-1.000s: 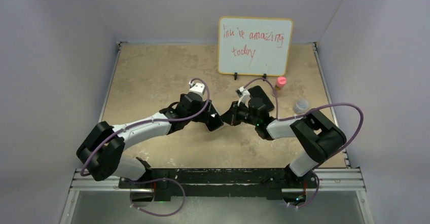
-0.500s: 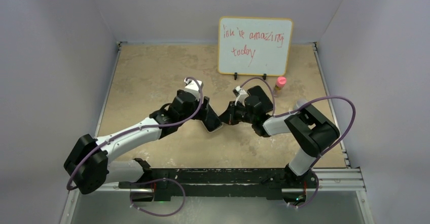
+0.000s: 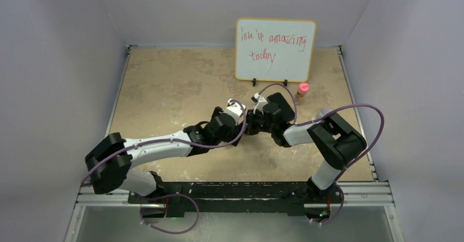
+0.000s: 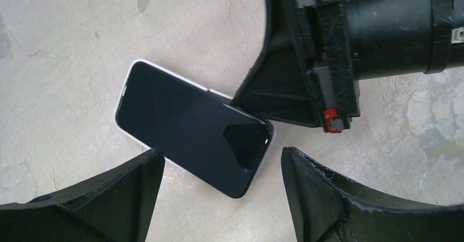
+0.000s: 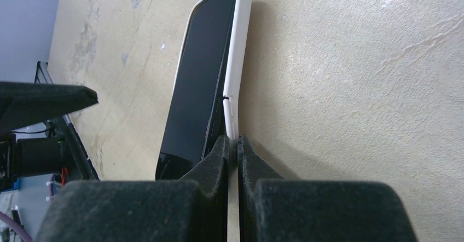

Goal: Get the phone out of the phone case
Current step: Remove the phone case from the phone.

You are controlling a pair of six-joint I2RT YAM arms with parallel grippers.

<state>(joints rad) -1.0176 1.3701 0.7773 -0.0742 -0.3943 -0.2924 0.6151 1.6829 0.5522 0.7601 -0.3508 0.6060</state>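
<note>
Now, top view, arms: left arm (image 3: 164, 143) and right arm (image 3: 298, 135) meet at mid-table (image 3: 164, 78); the phone is hidden beneath them.
Top view, writing: whiteboard (image 3: 275, 49), red marker, seemingly "you're amazing today"; the first word is scrawled.
Left wrist, phone (image 4: 186, 124): flat on the table, dark screen up, inside its white phone case (image 4: 119, 116); no brand shows.
Left wrist, left gripper (image 4: 221, 162): jaws wide apart, holding nothing, hovering astride the phone's near end.
Left wrist, right gripper (image 4: 236, 102): tips at the phone's far corner.
Right wrist, right gripper (image 5: 236, 143): pinched tight on the phone case's side rim; a thin dark gap shows between rim and phone.
Step in hand: likely peeling the rim off the phone.
Next move: probably the left gripper must pin or grasp the phone body while the right draws the rim outward, without sliding the phone.
</note>
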